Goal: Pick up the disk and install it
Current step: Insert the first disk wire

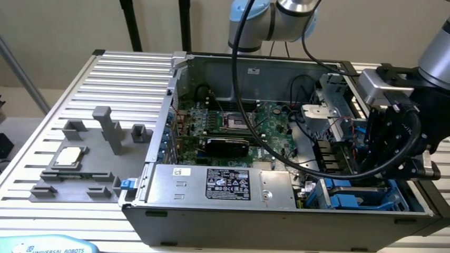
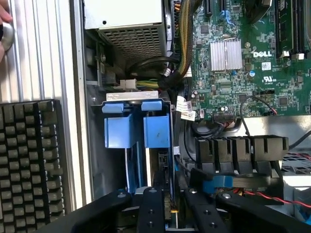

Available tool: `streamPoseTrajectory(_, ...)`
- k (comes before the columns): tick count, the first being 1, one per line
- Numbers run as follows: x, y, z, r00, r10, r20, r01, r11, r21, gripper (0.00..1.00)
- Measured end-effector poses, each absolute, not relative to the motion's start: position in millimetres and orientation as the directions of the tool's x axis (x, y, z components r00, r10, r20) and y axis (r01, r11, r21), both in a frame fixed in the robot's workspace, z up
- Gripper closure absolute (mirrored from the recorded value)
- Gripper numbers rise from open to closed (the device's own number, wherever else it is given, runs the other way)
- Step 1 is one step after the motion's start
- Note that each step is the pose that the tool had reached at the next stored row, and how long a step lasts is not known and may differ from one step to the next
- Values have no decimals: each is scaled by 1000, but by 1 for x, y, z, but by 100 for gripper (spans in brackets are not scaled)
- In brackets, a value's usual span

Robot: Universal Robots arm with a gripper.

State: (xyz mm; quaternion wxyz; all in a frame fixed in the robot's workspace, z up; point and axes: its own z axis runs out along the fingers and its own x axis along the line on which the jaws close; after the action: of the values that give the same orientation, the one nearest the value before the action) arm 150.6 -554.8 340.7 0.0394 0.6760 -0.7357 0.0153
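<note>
Over the one blue drive cage (image 2: 138,124), one end effector (image 2: 167,206), fingers nearly closed around one edge-on disk (image 2: 162,179).

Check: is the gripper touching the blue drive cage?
Cannot tell. In the wrist view the gripper overlaps the blue drive cage, but neither contact nor gap shows.

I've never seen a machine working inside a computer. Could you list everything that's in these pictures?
Computer case: one, grey, open, lying on the slatted table.
Table: one, silver slats.
Motherboard: one, green, inside the case.
Power supply: one, silver with black label, at the case's near edge.
Drive cage: one, blue plastic, at the case's corner below the gripper.
Fixture: one, grey, on the table at the exterior view's left.
Processor chip: one, silver, on the fixture.
Keyboard: one, dark, beside the case.
Robot arm: one, silver and pale blue.
Gripper: one, black, nearly closed, over the drive cage.
</note>
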Motion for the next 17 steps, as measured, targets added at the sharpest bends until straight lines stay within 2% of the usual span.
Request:
streamPoseTrajectory(1, 151, -555, 345, -83, -993, 78, -996, 86, 31, 75)
streamPoseTrajectory(11, 147, -555, 388, -83, -993, 79, -996, 86, 31, 75)
streamPoseTrajectory(17, 135, -552, 390, -84, -993, 78, -996, 86, 20, 75)
